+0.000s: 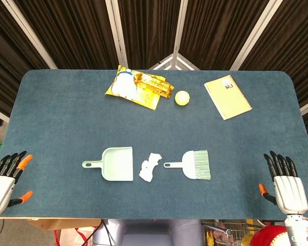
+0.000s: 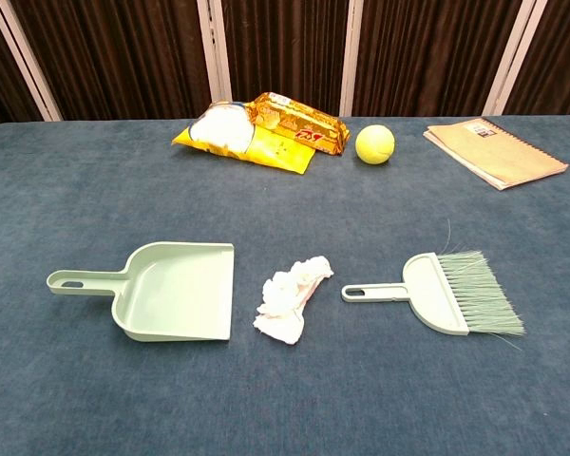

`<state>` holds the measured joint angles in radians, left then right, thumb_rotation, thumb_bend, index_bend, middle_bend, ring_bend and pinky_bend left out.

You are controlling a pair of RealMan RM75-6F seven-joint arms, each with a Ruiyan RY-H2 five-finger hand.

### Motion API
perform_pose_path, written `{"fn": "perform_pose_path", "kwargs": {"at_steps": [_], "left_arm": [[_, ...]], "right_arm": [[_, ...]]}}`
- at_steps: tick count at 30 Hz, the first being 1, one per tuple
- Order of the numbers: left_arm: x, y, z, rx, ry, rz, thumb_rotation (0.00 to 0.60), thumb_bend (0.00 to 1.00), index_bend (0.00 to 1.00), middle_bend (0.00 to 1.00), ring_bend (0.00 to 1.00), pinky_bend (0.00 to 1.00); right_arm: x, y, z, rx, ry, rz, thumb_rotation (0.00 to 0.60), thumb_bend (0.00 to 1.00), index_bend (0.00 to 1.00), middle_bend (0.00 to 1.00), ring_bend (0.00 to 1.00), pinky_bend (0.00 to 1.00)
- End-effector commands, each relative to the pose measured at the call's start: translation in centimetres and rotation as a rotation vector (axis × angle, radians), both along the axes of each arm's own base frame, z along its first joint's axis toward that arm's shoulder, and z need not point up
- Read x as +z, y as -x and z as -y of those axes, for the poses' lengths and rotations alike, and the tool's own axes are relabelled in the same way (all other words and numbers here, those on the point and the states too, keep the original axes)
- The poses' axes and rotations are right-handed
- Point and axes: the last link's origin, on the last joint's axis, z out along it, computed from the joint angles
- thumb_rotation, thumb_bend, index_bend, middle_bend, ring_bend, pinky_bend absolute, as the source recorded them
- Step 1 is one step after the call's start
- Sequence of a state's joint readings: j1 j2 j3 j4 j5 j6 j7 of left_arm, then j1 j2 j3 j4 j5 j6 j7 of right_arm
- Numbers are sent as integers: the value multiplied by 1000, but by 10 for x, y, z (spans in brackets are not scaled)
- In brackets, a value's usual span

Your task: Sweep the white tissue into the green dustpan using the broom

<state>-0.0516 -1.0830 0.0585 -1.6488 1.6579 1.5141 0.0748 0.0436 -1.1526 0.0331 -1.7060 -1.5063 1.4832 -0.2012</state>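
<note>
A crumpled white tissue (image 1: 150, 167) (image 2: 291, 297) lies on the blue table between two tools. To its left sits the pale green dustpan (image 1: 117, 164) (image 2: 176, 290), mouth facing the tissue and handle pointing left. To its right lies the small green broom (image 1: 194, 164) (image 2: 446, 294), handle toward the tissue, bristles pointing right. My left hand (image 1: 5, 179) is held above the table's near left corner, fingers spread and empty. My right hand (image 1: 285, 184) is at the near right corner, likewise spread and empty. Neither hand shows in the chest view.
At the back of the table lie a yellow snack bag (image 1: 138, 87) (image 2: 266, 133), a yellow ball (image 1: 181, 98) (image 2: 374, 144) and a tan spiral notebook (image 1: 227, 97) (image 2: 494, 152). Dark curtains hang behind the table.
</note>
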Motion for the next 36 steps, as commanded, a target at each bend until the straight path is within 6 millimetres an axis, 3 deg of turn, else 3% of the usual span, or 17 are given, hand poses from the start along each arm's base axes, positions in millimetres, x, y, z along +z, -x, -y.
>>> {"fn": "perform_pose_path", "kwargs": {"at_steps": [1, 19, 22, 25, 28, 32, 33, 36], "left_arm": [[0, 0, 0, 2, 0, 0, 600, 3, 0, 0, 0, 29], [0, 0, 0, 9, 1, 2, 600, 3, 0, 0, 0, 29], [1, 0, 0, 6, 2, -2, 600, 3, 0, 0, 0, 29], [1, 0, 0, 8, -2, 2, 600, 3, 0, 0, 0, 29], [2, 0, -1, 13, -4, 6, 600, 3, 0, 0, 0, 28], [2, 0, -2, 10, -2, 5, 600, 3, 0, 0, 0, 29], [2, 0, -1, 8, -1, 2, 600, 3, 0, 0, 0, 29], [1, -1, -1, 7, -1, 0, 600, 3, 0, 0, 0, 28]], "right_arm": [[0, 0, 0, -1, 0, 1, 600, 354, 0, 0, 0, 0], [-1, -1, 0, -5, -9, 16, 600, 354, 0, 0, 0, 0], [2, -10, 6, 26, 6, 51, 600, 354, 0, 0, 0, 0], [1, -14, 12, 35, 14, 61, 600, 354, 0, 7, 26, 63], [-1, -23, 24, 49, 18, 71, 600, 353, 0, 111, 163, 240], [-9, -40, 46, 75, 5, 86, 600, 355, 0, 453, 513, 556], [-17, -54, 61, 105, -28, 93, 600, 354, 0, 510, 570, 593], [-30, -74, 75, 128, -71, 86, 600, 354, 23, 730, 781, 731]]}}
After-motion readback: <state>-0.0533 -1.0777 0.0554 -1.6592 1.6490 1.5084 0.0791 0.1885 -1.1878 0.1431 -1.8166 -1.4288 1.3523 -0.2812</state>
